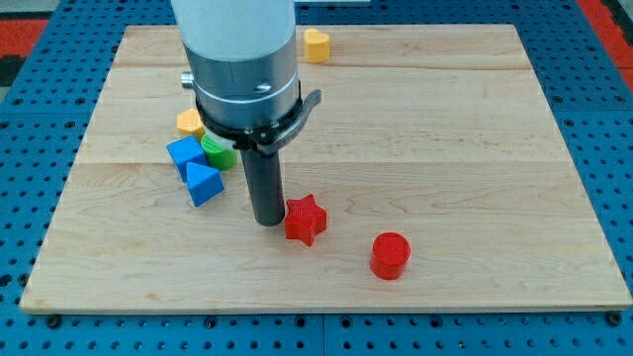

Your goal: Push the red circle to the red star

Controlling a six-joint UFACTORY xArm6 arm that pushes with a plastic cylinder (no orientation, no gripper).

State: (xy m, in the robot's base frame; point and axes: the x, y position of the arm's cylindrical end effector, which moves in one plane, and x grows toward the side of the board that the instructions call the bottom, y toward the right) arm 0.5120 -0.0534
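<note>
The red circle [390, 255], a short red cylinder, sits on the wooden board [445, 119] toward the view's bottom, right of centre. The red star [305, 219] lies up and to the left of it, a short gap apart. My tip [267, 222] is the lower end of the dark rod and stands right beside the red star's left side, touching or nearly touching it. The tip is well left of the red circle, with the star between them.
A cluster left of the rod: a blue cube [185, 155], a blue triangle [204, 184], a green block [218, 152] and a yellow block [190, 123]. A yellow heart-like block [316, 44] sits at the view's top. The arm's body hides part of the board's top-left.
</note>
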